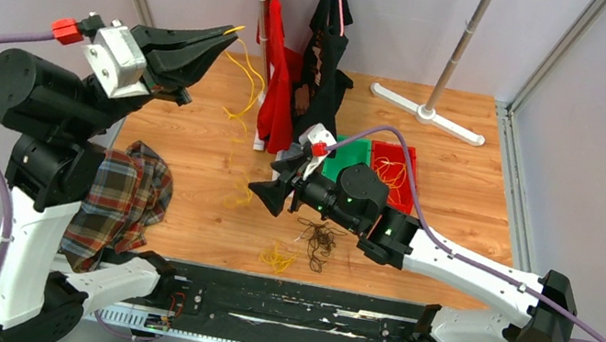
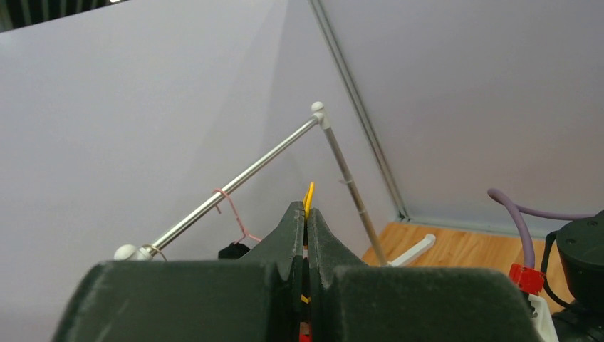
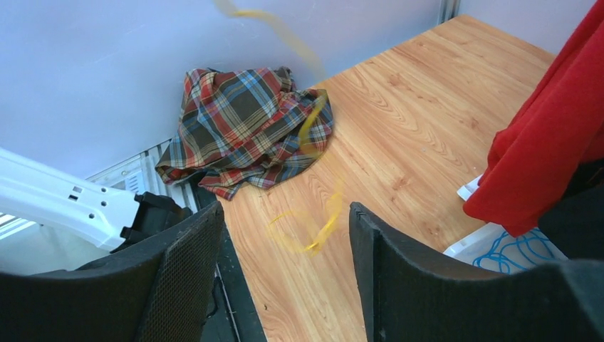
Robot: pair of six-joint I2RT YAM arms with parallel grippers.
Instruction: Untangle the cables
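Observation:
High over the table's left side, my left gripper [image 1: 227, 36] is shut on one end of a yellow cable [image 1: 246, 92]. That cable hangs in loose curls down to the wood near my right gripper [image 1: 261, 192]. In the left wrist view its yellow tip [image 2: 308, 194] sticks out above the left gripper [image 2: 307, 211], whose jaws are pressed together. The right gripper [image 3: 285, 214] is open well above the table, with the blurred yellow cable [image 3: 313, 226] swinging just beyond its fingers, apart from them. A dark cable bundle [image 1: 321, 239] and a small yellow bundle [image 1: 277, 258] lie near the front edge.
A plaid cloth [image 1: 126, 195] lies at the left edge. Red [image 1: 277, 83] and black [image 1: 328, 54] garments hang from a rack at the back. A green tray [image 1: 348, 155] and a red tray [image 1: 409, 184] holding yellow cable sit behind the right arm. Blue cable [image 3: 509, 249] lies in a white tray.

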